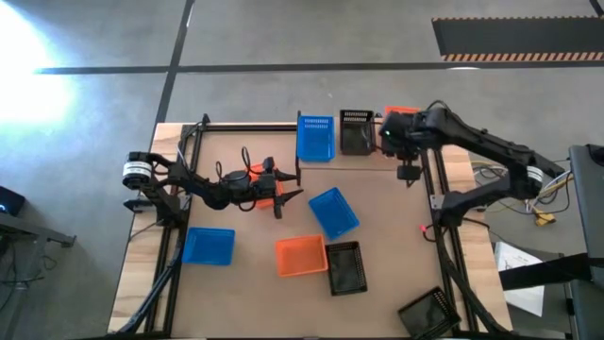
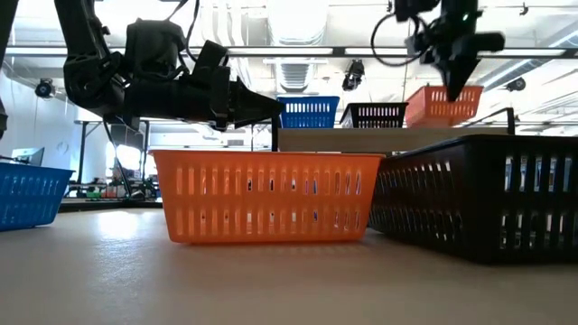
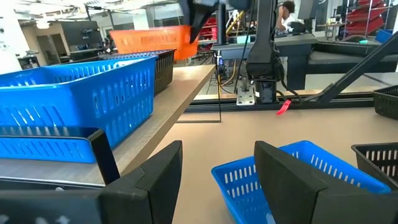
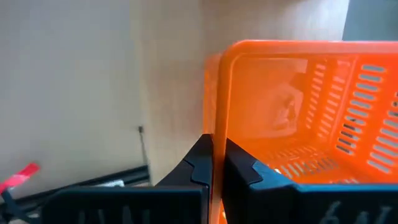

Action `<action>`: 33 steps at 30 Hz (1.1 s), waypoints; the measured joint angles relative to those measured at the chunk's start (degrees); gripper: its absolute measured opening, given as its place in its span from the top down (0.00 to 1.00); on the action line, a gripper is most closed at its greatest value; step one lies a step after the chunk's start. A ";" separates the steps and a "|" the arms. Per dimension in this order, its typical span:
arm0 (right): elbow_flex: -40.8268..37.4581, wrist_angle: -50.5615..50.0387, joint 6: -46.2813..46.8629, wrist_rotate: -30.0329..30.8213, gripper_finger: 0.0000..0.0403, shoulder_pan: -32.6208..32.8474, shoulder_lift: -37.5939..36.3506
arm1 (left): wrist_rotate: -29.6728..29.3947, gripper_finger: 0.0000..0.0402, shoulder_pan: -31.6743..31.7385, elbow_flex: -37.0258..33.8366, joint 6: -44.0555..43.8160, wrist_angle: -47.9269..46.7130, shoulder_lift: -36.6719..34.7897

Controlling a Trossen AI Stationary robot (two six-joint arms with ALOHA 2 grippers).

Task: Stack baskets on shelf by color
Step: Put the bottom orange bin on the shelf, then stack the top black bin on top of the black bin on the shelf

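R gripper [image 4: 216, 163], jaws pinched on orange basket [image 4: 298, 118] rim, should lower it level onto shelf [image 3: 186, 87] at 3 o'clock of black basket [image 1: 356, 131], then release; L gripper [image 3: 217, 180] open, empty.

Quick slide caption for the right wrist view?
Right gripper shut on the rim of an orange basket, held above the shelf.

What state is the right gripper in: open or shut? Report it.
Shut: the right gripper pinches the orange basket's rim between its fingers.
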 joint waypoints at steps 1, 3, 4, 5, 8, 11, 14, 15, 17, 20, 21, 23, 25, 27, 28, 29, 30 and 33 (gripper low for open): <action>0.00 0.41 -0.29 -0.06 0.98 -0.84 0.75 | 0.00 0.54 0.00 0.00 -0.03 0.00 0.00; 0.00 1.43 -0.33 -0.14 0.98 -2.13 1.85 | 0.00 0.54 -0.01 -0.02 -0.07 0.00 0.00; 0.00 1.61 -0.45 -0.45 0.98 -2.50 2.18 | 0.00 0.54 -0.02 -0.02 -0.08 0.00 0.00; 0.00 1.56 -1.04 -0.64 0.97 -2.68 2.46 | 0.00 0.54 -0.07 -0.02 -0.08 0.02 0.00; 0.00 1.22 -2.74 -1.00 0.93 -2.70 2.61 | 0.02 0.54 -0.07 -0.02 -1.24 0.02 0.00; 0.00 0.92 -2.85 -0.94 0.85 -2.64 2.16 | 0.03 0.54 -0.11 -0.08 -1.52 0.02 0.00; 0.00 0.59 -0.33 0.65 0.76 -2.64 0.68 | 0.26 0.54 -0.15 -0.22 -1.59 0.02 0.00; 0.00 0.11 1.33 0.78 0.74 -2.63 -0.08 | 0.26 0.54 -0.15 -0.22 -1.59 0.00 0.00; -0.11 -0.27 7.25 0.89 0.71 -1.96 -1.93 | 0.26 0.54 -0.15 -0.28 -1.61 0.00 0.00; -3.02 2.26 18.75 -1.10 0.71 2.56 -7.25 | 0.24 0.54 -0.15 -0.35 -1.59 -0.02 0.02; -5.08 4.75 22.47 -2.63 0.71 5.36 -9.93 | 0.25 0.54 -0.15 -0.35 -1.59 0.00 0.01; -10.69 11.89 30.74 -4.83 0.73 12.37 -15.40 | 0.25 0.54 -0.15 -0.35 -1.57 0.00 0.00; -17.80 21.07 39.47 -4.95 0.75 21.01 -20.66 | 0.24 0.54 -0.15 -0.35 -1.43 0.00 0.01; -25.70 32.14 46.48 -2.91 0.77 29.83 -24.75 | 0.24 0.54 -0.15 -0.31 -1.41 0.00 0.02; -29.96 38.21 48.96 -0.81 0.78 34.31 -26.17 | 0.24 0.54 -0.15 -0.29 -1.41 0.00 0.02; -33.79 44.54 50.58 1.76 0.79 38.62 -26.94 | 0.24 0.54 -0.15 -0.29 -1.41 0.02 0.01; -37.43 50.82 51.35 4.57 0.80 42.26 -27.23 | 0.24 0.54 -0.15 -0.29 -1.41 0.02 0.00; -46.73 68.58 50.67 11.28 0.81 50.72 -25.70 | 0.24 0.54 -0.15 -0.29 -1.40 0.02 0.01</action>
